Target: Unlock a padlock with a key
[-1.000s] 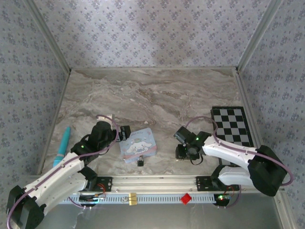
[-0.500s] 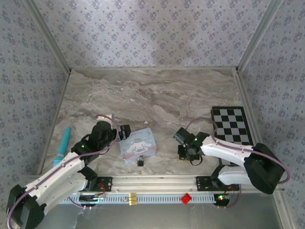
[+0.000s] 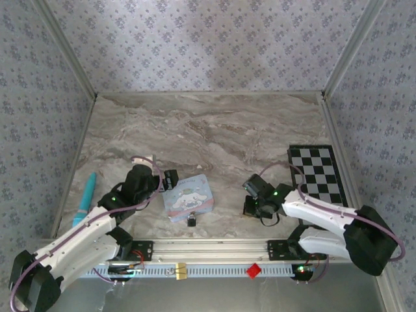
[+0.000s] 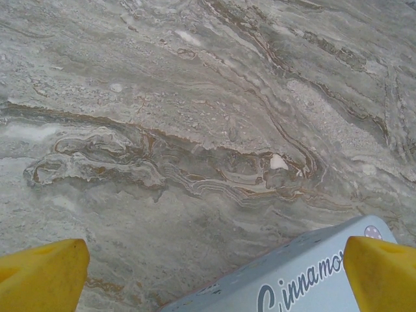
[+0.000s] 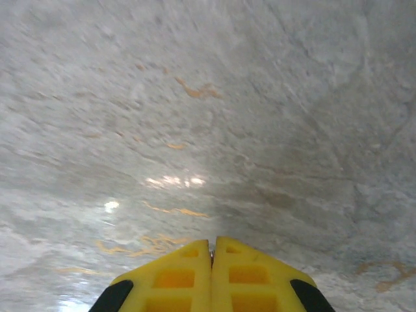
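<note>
As viewed from above, tabletop (image 3: 214, 130): marbled grey-brown stone is seen, walled on three sides by patterned panels.
Padlock (image 3: 192, 220): a tiny dark block with a pale glint is found lying on the tabletop just beside the near edge of the tin, close to the front rail and between the two arms.
Tin (image 3: 188, 197): a light-blue rectangular box with a cartoon picture on its lid is laid flat and slightly turned. In the left wrist view one corner of it (image 4: 312, 273), with part of a written word, is seen at the bottom.
Left pincer (image 3: 170, 180): it is held open just beside the tin's far-left corner. In the left wrist view (image 4: 211, 276) the yellow fingers (image 4: 42, 276) are spread wide towards the two lower corners, and bare tabletop and the tin's corner are seen between them.
Right pincer (image 3: 253, 209): it is lowered close to the tabletop to the right of the tin, well apart from the padlock. In the right wrist view (image 5: 211, 246) the yellow fingers (image 5: 175, 276) are pressed together, closed, with a thin seam between them. Whether anything is pinched in that seam cannot be told.
Chequerboard (image 3: 317, 172): a black-and-white board is laid flat along the right edge, beside the right arm.
Teal item (image 3: 86, 195): a slim teal thing is laid along the left edge, left of the left arm. What it is cannot be told.
Rail (image 3: 208, 247): a metal strip is run along the near edge, and a small red piece (image 3: 253, 270) is seen just in front of it.
</note>
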You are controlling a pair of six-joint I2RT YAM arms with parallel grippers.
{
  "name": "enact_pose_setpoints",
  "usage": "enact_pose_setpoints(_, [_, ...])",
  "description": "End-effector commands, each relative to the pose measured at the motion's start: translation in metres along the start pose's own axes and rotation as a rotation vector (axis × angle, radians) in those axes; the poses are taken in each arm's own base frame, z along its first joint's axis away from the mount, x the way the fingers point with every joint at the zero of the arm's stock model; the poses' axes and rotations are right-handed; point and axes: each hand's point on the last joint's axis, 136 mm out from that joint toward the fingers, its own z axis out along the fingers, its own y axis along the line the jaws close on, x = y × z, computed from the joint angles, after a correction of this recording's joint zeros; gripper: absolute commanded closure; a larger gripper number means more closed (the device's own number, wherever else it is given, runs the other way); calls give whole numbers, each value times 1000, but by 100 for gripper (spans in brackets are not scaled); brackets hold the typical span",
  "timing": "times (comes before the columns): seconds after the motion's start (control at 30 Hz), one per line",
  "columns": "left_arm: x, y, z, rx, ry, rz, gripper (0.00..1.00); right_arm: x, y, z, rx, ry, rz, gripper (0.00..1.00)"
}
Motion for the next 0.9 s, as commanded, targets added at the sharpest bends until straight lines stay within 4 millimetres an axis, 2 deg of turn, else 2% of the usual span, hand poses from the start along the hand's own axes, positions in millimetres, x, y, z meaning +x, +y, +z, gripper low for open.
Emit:
enact_pose_setpoints(0.0, [-8,-9,-1,28,-25,-18,0,-7,6,-6,-83,-30,79,98])
enact_pose_setpoints(0.37, [-13,-19,1,63,-23,-13,0,-36,10,-35,-266,-163,229,100])
enact_pose_setpoints(0.63, [-30,-38,1,126,-52,-10,0,-74,33,-66,-433,-289,297,100])
enact_pose_setpoints(0.87, [-52,-63,-4,227,-114,-20,0,-106,57,-91,-596,-399,347,100])
